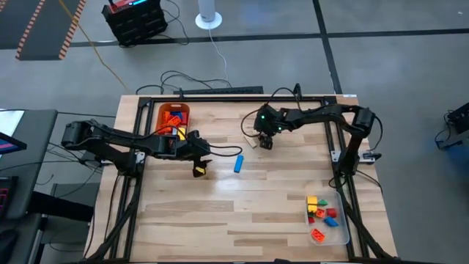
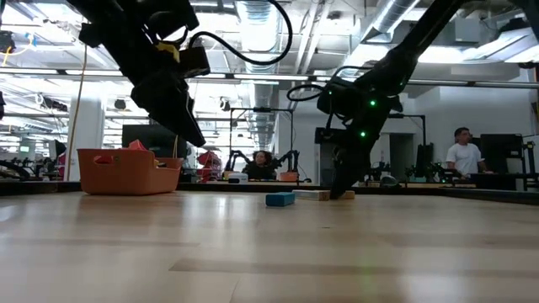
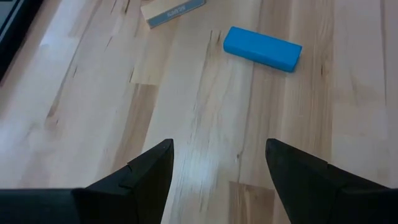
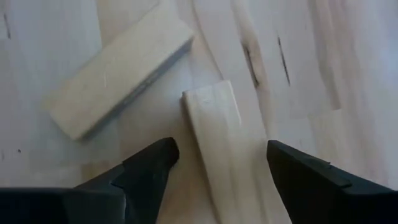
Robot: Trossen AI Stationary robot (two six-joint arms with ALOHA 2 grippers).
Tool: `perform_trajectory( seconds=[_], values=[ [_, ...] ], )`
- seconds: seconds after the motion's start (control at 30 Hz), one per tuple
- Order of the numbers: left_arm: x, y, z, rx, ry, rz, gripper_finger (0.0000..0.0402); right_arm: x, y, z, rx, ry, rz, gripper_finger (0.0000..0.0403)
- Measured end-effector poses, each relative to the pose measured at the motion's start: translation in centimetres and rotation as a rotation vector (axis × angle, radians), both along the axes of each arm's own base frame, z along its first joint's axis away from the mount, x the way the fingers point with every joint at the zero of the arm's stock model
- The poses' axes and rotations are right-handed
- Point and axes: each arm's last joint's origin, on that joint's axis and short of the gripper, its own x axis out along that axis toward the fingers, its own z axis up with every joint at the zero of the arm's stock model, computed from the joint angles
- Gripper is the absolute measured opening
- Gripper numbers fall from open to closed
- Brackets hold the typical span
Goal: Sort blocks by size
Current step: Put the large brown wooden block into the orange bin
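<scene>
From above, an orange bin [image 1: 174, 117] sat near the back left of the wooden table [image 1: 249, 213], with some orange and red blocks inside it. A clear tray [image 1: 327, 218] sat at the front right corner, and it held small red, yellow, green and blue blocks [image 1: 322, 213]. A long blue block [image 1: 239, 163] lay alone on the bare wood near the middle. The left gripper [image 1: 199, 167] hung just left of that blue block, in front of the bin. The right gripper [image 1: 264, 141] was low over the table behind the blue block, near a pale tan block [image 1: 249, 144]. In the low view, the orange bin [image 2: 128, 171] stood on the left with bits sticking up over its rim. The blue block [image 2: 280, 199] lay flat in the middle, and the right gripper [image 2: 341, 192] reached down to the table just beside it. People sat and stood in the room far behind. In the left wrist view, the left gripper [image 3: 217, 174] was spread wide with nothing in it, and the blue block [image 3: 262, 48] lay ahead, apart from it. In the right wrist view, the right gripper [image 4: 217, 171] was spread wide and held nothing. One tan block [image 4: 221, 140] lay flat between its fingers [image 4: 149, 171], and another tan block [image 4: 118, 78] lay just beside it.
</scene>
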Motion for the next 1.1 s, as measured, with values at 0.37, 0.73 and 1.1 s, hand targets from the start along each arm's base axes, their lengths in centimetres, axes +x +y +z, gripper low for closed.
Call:
perform_trajectory(
  seconds=[0.37,0.73,1.1],
  values=[
    [0.0,0.0,0.0,0.034,0.020,-0.038,0.0249,0.3,1.2,-0.3,0.048,0.019,0.003,0.0122],
    [0.8,-1.8,0.8,0.145,-0.053,-0.207,0.0249,-1.3,5.4,7.9,0.050,-0.108,0.033,0.0122],
    [1.2,-3.6,1.4,0.248,-0.116,-0.295,0.0249,-7.5,11.5,16.9,0.171,-0.376,0.047,0.0146]
  ],
)
